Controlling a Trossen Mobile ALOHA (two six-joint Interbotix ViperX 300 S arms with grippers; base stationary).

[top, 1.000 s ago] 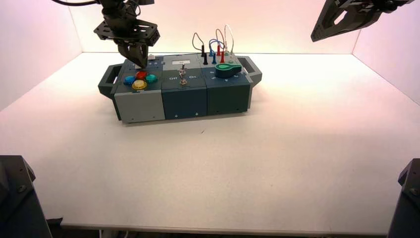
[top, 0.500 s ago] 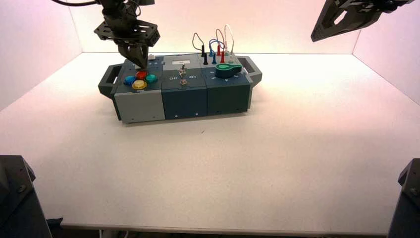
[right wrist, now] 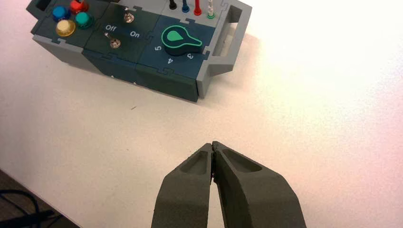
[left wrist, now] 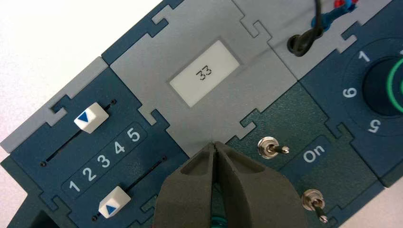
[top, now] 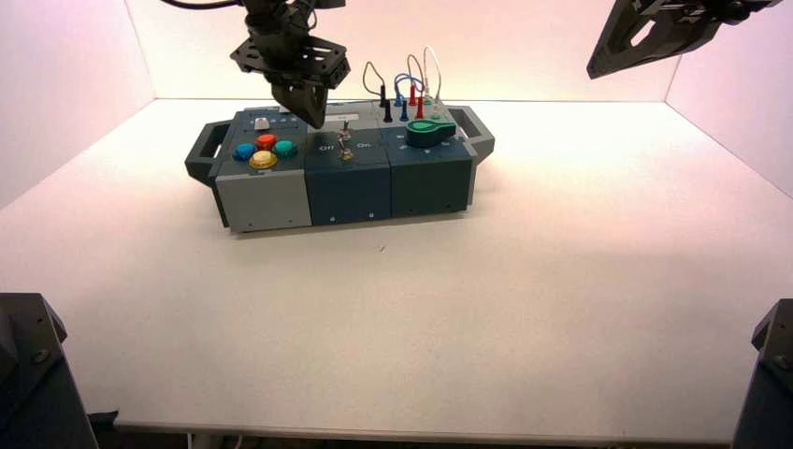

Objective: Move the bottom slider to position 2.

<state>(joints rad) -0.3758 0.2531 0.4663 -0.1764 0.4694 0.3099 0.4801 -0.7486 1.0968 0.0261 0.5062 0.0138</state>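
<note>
The left claw (top: 312, 116), pinched closed on nothing, has moved off the bottom slider (left wrist: 114, 202) toward the switches. The slider now sits by 2, so the job looks done.

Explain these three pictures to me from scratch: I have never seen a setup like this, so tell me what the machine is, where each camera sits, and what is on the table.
This is a robot with two arms, each ending in pinching jaws. The high view looks down from above and behind the arms; the other two come from cameras on each wrist.

On the white table stands a practice box with coloured round buttons, two toggle switches, a green-rimmed dial, plugged-in wires, a label plate reading 33 and two sliders beside the numbers 1 to 5.

The left gripper hangs over the box's middle, jaws shut, holding nothing. The bottom slider, a small white knob, sits beside its tip, untouched. The right gripper waits high on the right, also shut and empty.
</note>
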